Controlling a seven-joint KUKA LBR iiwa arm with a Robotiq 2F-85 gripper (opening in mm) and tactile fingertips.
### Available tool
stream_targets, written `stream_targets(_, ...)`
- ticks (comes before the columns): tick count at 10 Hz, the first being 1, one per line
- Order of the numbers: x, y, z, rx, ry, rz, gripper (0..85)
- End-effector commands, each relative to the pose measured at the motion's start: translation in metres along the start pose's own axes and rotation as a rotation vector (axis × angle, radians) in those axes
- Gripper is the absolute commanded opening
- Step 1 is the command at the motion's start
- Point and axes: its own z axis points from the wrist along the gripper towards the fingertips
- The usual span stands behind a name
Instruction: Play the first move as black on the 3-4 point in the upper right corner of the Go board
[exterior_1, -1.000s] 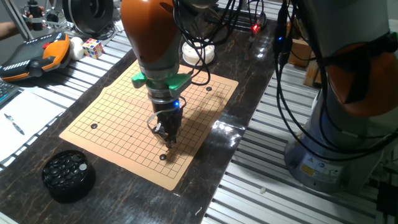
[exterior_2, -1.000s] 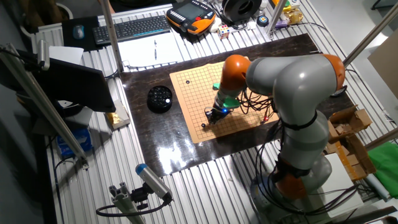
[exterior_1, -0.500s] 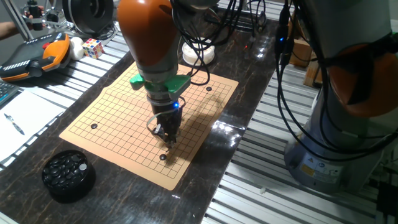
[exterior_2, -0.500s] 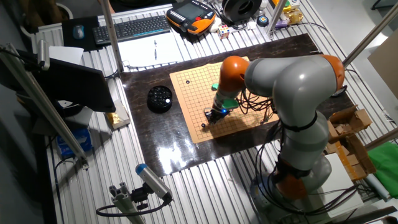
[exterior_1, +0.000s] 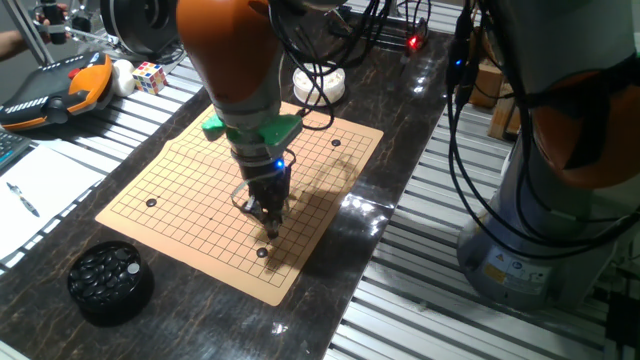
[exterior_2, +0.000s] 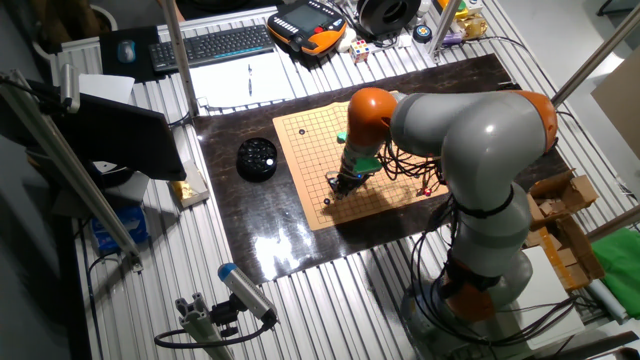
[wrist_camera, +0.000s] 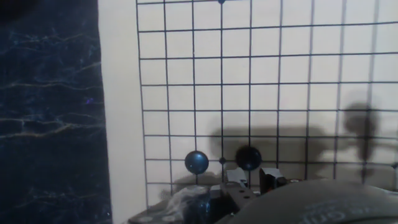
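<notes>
- One orange pendant (exterior_1: 50, 95) at far left of the table (exterior_1: 400, 160), with a colour cube (exterior_1: 150, 76) just beside it.
- Lower left: round black bowl (exterior_1: 110, 282) full of dark stones, off the board, near its near-left corner.
- Tan board (exterior_1: 190, 190) lying flat on the dark marbled top, grid side up.
- Three dark discs seen on the grid in the one fixed view: one near the left corner (exterior_1: 151, 202), one near the far corner (exterior_1: 335, 143), and the black stone (exterior_1: 262, 252) close to the near corner.
- Tool (exterior_1: 270, 228) pointing straight down over the board, tips just above and slightly behind the black stone, apart from it.
- Seen from the other fixed view: tool (exterior_2: 335, 188) over the near part of the board (exterior_2: 310, 150), bowl (exterior_2: 256, 158) to its left.
- Hand view, left to right: marbled top, pale board margin, then the black stone (wrist_camera: 196, 162) sitting on a line crossing, one line left of a printed dot (wrist_camera: 222, 160).
- One line right of that dot, a second dark round shape (wrist_camera: 248, 158); cannot tell if a stone or part of the tool.
- Tool (wrist_camera: 249, 183) at the bottom edge, blurred; its fingers are slightly apart.
- White bowl (exterior_1: 318, 85) beyond the far edge of the board.
- Grey robot base (exterior_1: 560, 200) at far right.
</notes>
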Motion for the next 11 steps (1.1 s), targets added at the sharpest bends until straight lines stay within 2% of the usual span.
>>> stream_targets(1,-0.001,0.001,-0.008,0.006,-0.003,0.008,22.3)
stream_targets(4,-0.012,0.008,-0.032,0.012,-0.005,0.033,18.0)
stream_targets(6,-0.027,0.008,-0.046,0.024,-0.014,0.032,10.7)
stream_targets(8,-0.044,-0.001,-0.058,0.032,-0.003,0.01,0.7)
stream_targets(11,-0.061,-0.019,-0.078,0.072,0.001,-0.014,0.7)
